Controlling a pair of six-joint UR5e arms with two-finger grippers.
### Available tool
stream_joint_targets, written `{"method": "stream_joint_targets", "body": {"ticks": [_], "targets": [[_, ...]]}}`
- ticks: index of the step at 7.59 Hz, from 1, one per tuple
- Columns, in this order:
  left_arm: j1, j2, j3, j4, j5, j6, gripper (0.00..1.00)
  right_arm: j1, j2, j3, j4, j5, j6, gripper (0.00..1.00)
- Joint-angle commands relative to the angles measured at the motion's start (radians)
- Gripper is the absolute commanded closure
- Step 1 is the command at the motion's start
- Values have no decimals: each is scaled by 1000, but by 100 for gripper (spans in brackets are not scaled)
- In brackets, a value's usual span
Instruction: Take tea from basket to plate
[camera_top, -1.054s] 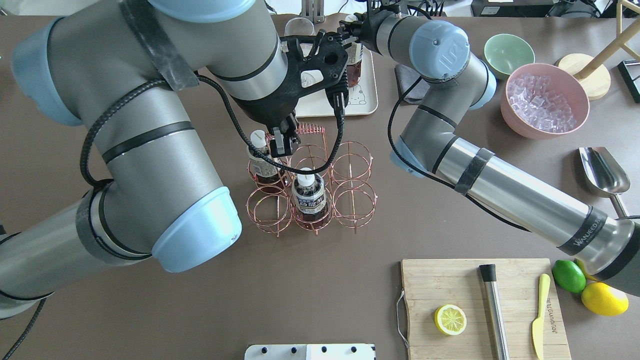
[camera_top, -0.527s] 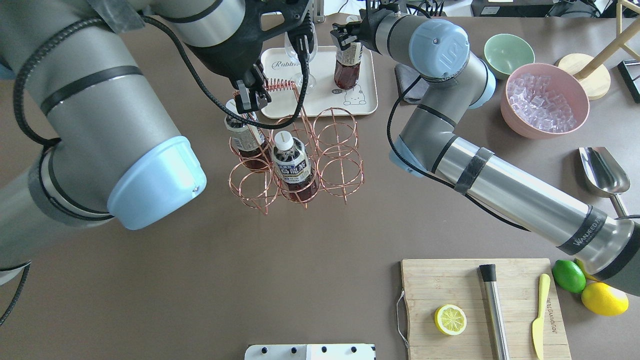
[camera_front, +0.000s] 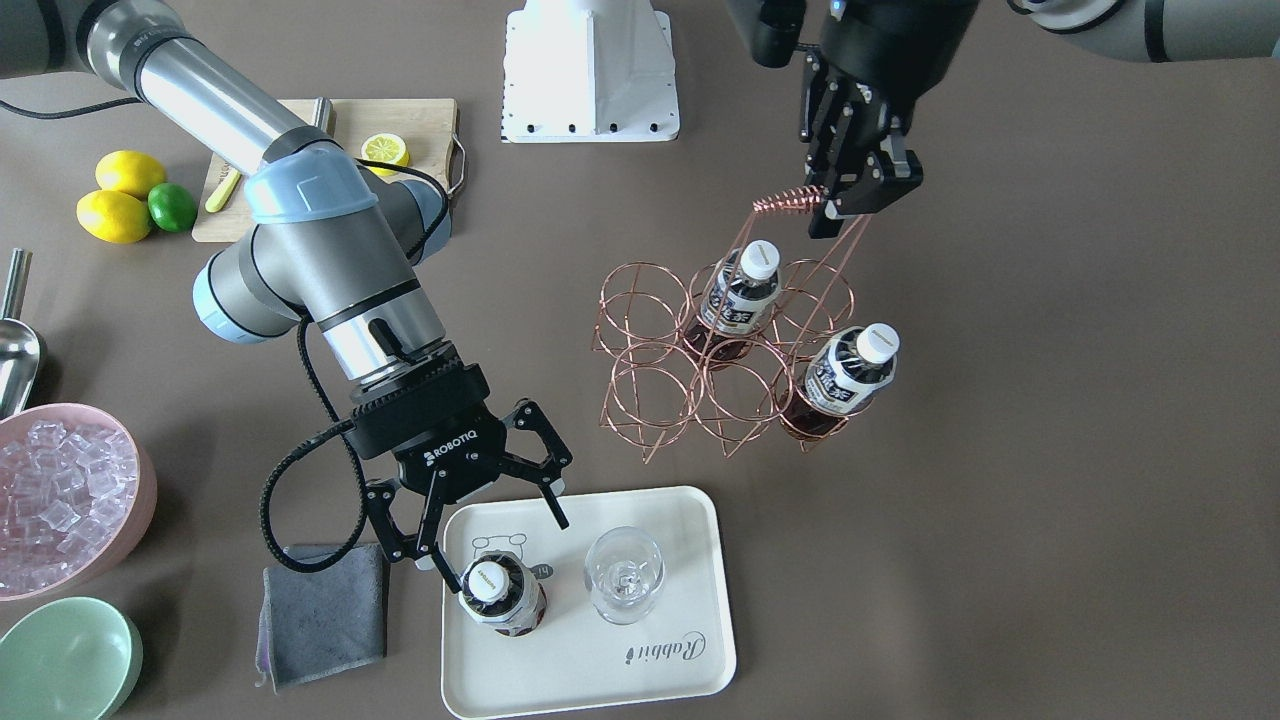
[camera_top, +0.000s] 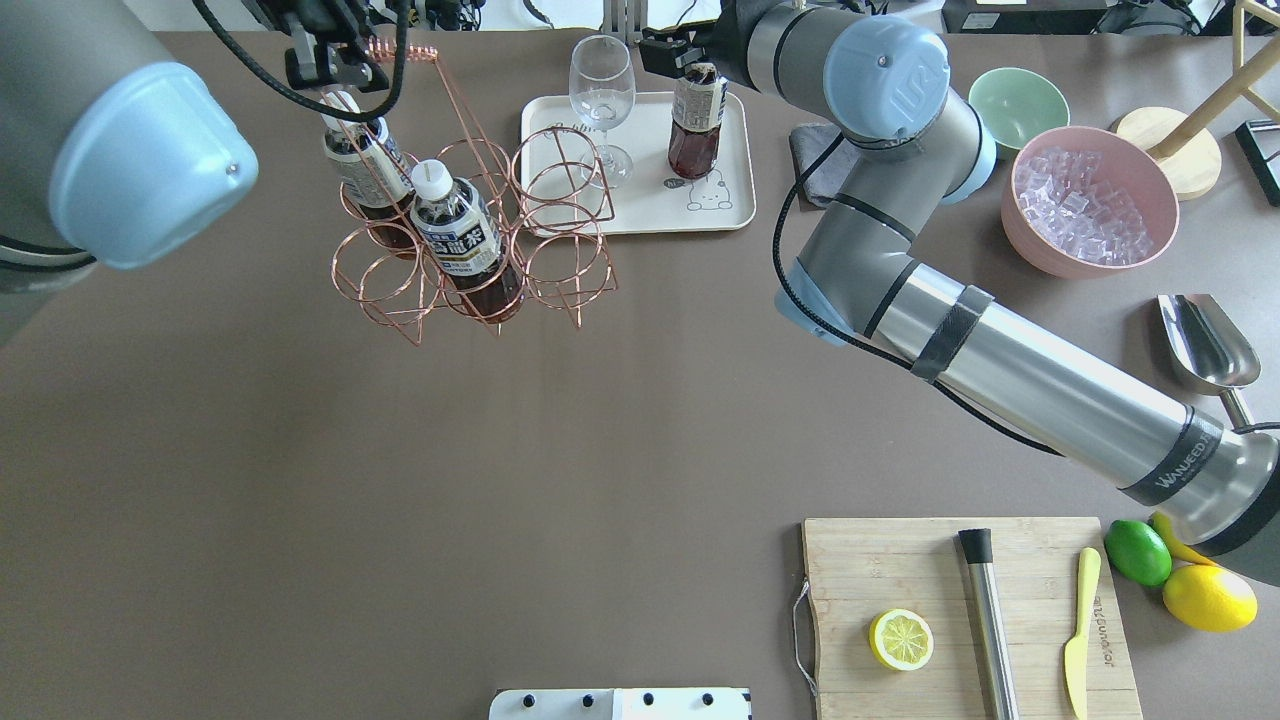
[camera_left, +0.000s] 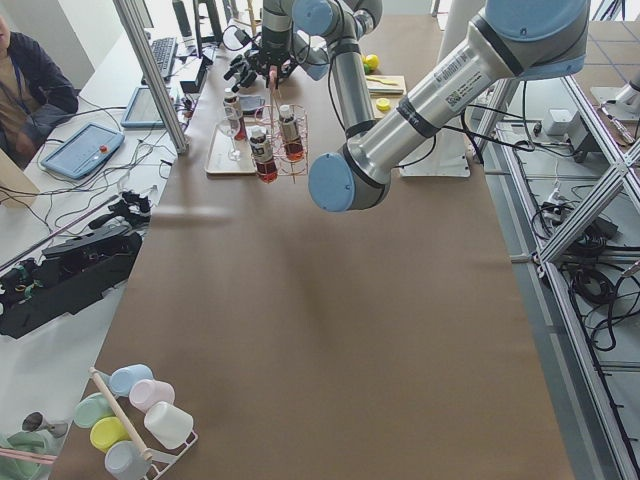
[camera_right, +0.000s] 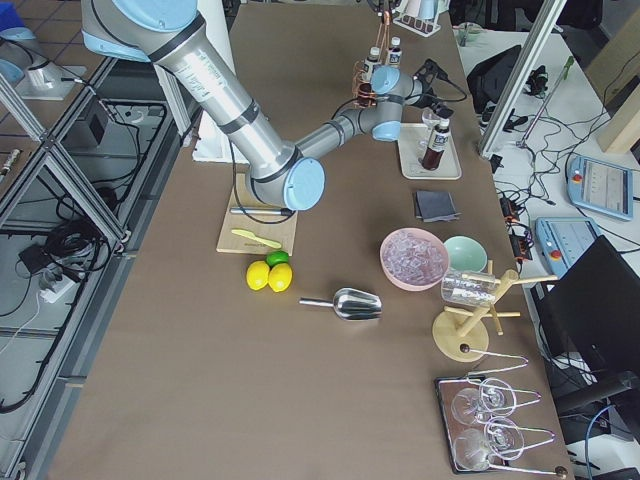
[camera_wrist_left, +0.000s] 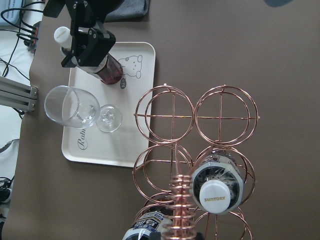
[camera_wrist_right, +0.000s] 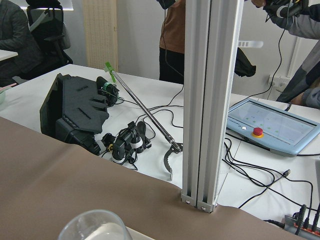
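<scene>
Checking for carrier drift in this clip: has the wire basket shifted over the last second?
Yes. In the overhead view the basket, held by the left gripper, went from below the plate to its left side.

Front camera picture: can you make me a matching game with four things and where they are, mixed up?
1 wire basket
2 wine glass
3 ice cubes
4 lemon half

A in the pink bowl
B on the cutting board
C handle gripped by the left gripper
D standing on the cream tray

Pairs: 1-C, 2-D, 3-A, 4-B
</scene>
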Motion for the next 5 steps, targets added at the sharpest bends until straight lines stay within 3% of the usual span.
{"method": "stream_joint_targets", "body": {"ticks": [1,4,5], "targets": [[-188,110,34,1,-92,225,100,128,-48,206,-220,210,21,0],[-406,248,159,-5,-120,578,100,160,-273,640,-624,211,129,0],[-454,306,172,-7,-120,620,100,195,-368,733,-713,220,142,0]]}}
